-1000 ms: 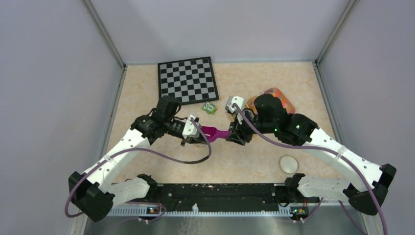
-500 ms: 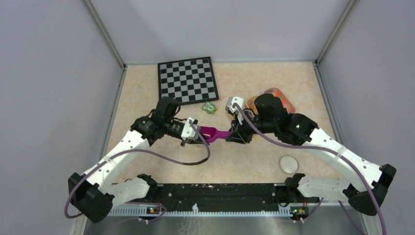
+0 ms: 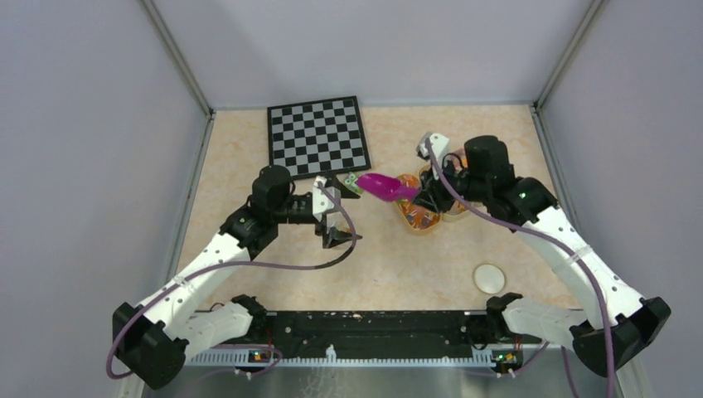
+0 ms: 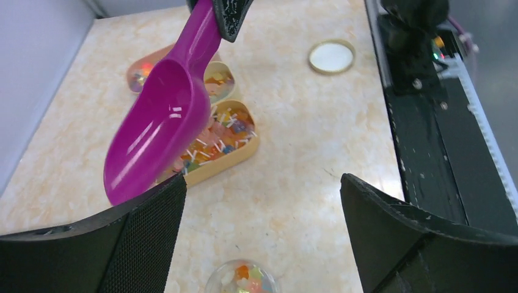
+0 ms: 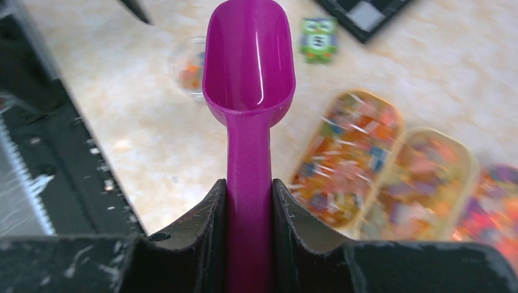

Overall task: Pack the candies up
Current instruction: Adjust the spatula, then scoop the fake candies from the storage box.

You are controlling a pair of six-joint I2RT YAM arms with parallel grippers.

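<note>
As the top camera shows it: a beige marbled bench (image 3: pixel 390 265) between grey walls, with two white-and-black arms reaching in from the near edge.
Left fingers (image 3: pixel 339 239): spread apart over the middle of the bench.
Right fingers (image 3: pixel 423 199): pinching the handle of a glossy magenta plastic scoop (image 3: pixel 383 186); its bowl points left, towards a small green block with eyes (image 3: pixel 353 182).
Candies: tiny multicoloured candies (image 3: pixel 423 217), mostly orange, lie in shallow yellow oblong trays (image 3: pixel 412 224) partly under the right arm.
Elsewhere: a black-and-white checkerboard (image 3: pixel 317 135) at the far left; a round pale lid (image 3: pixel 489 277) near the front right.

Left wrist view, fingers (image 4: pixel 91 250): two black pads wide apart at the bottom corners.
Scoop (image 4: pixel 159 128): held tilted above the nearest tray (image 4: pixel 253 146), gripped at the top by the right fingers (image 4: pixel 227 15).
Candies (image 4: pixel 220 137): heaped in the trays; more sit in a small clear round cup (image 4: pixel 241 279) between the left pads.
Lid (image 4: pixel 331 56): flat on the bench, well apart.

Right wrist view, fingers (image 5: pixel 195 244): pressed against both sides of the scoop (image 5: pixel 249 79) handle.
Candies (image 5: pixel 345 155): blurred, in three trays (image 5: pixel 365 94) side by side at right; some are in the cup (image 5: pixel 188 68) beyond the scoop.
Green block (image 5: pixel 318 38): upright near the checkerboard (image 5: pixel 366 9).
</note>
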